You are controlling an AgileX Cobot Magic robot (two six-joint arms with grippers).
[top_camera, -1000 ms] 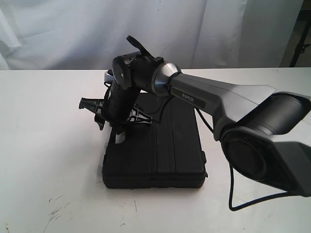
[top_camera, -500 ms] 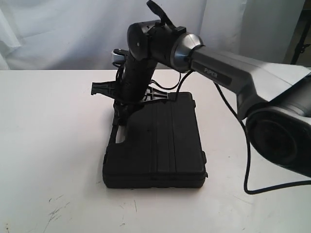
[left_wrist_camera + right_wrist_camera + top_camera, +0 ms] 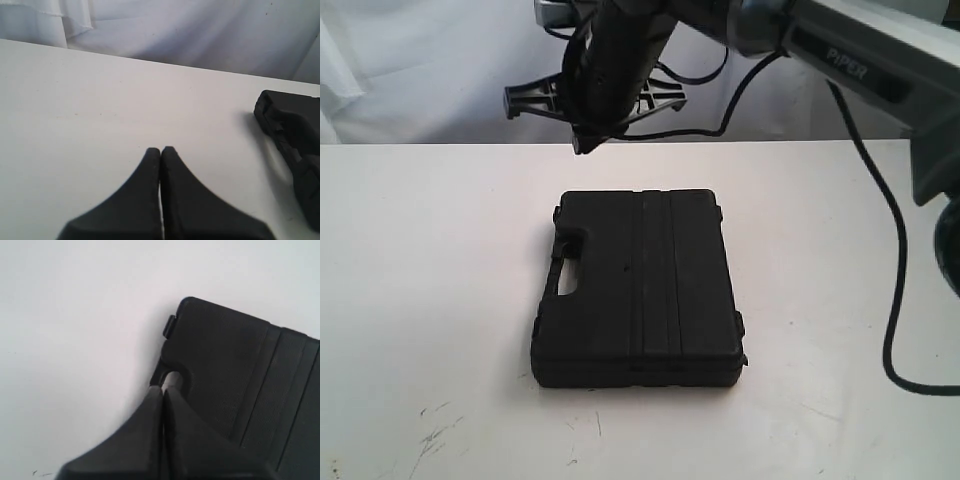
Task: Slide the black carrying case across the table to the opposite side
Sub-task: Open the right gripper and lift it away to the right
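White cloth (image 3: 420,60) hangs in folds behind the far edge of the desk (image 3: 420,250), which is a plain white top with faint dark scratch marks (image 3: 435,435) near its front left corner.

Item under inspection: the black carrying case (image 3: 640,290). It lies flat and closed on the desk, about midway across its width and clear of the far edge. Its handle opening (image 3: 567,280) faces the desk's left side. Raised ribs run along the lid from the far end to the near end. Nothing rests on it.

Right fingers (image 3: 145,430): pressed together along their full length, with no gap visible and nothing between them. In the exterior view they hang high above the handle side of the case, well apart from it. They point down and touch neither case nor desk. The right wrist view looks down past the tips onto the handle corner of the case. The right arm (image 3: 840,50) enters from the upper right, and a black cable (image 3: 895,280) loops down from it over the right side of the desk.

Left fingers (image 3: 145,190): also closed tight against each other and empty. They point across bare desk towards the far edge. One end of the case shows off to the side in the left wrist view, well apart from the tips. These fingers do not touch the desk surface.
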